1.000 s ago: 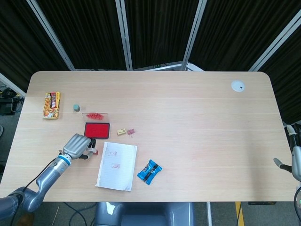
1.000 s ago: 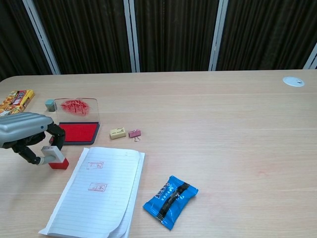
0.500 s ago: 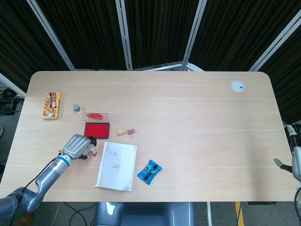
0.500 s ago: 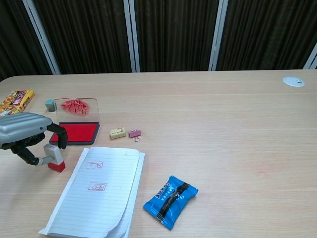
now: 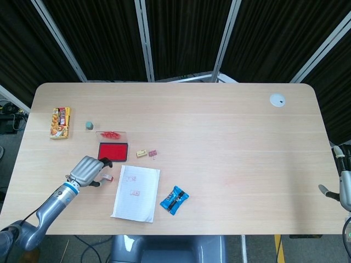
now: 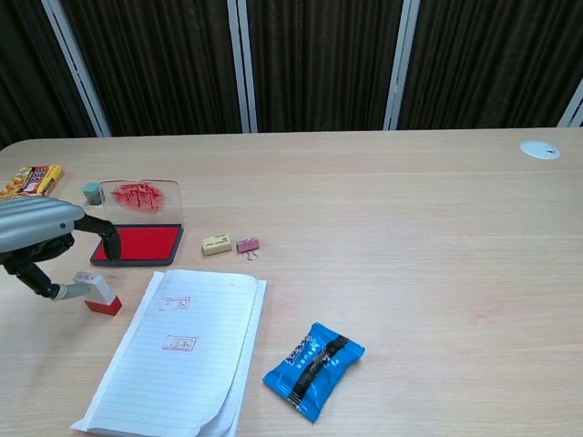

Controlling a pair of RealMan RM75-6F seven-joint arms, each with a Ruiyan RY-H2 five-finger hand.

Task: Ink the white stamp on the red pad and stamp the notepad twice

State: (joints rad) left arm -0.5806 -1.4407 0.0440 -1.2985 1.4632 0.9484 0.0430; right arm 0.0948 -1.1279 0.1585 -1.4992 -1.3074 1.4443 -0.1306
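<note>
The white stamp (image 6: 97, 292) with its red base stands on the table just left of the notepad (image 6: 178, 350), which carries two red imprints. My left hand (image 6: 41, 238) is beside the stamp on its left. The fingers are spread and lifted off it, and the thumb tip lies close to its side. In the head view the left hand (image 5: 88, 171) sits next to the stamp (image 5: 108, 177), below the red ink pad (image 5: 113, 150). The pad's clear lid (image 6: 139, 197) lies behind it. Only part of my right hand (image 5: 343, 186) shows, at the right table edge.
A blue snack packet (image 6: 314, 369) lies right of the notepad. A yellow eraser (image 6: 216, 243) and a pink clip (image 6: 247, 245) sit right of the pad. A snack box (image 5: 60, 122) and a small grey block (image 5: 89, 125) are far left. A white disc (image 5: 277, 99) is at the far right.
My left hand has opened its fingers off the stamp and risen slightly. The stamp stays standing on the table. The right hand has not moved.
</note>
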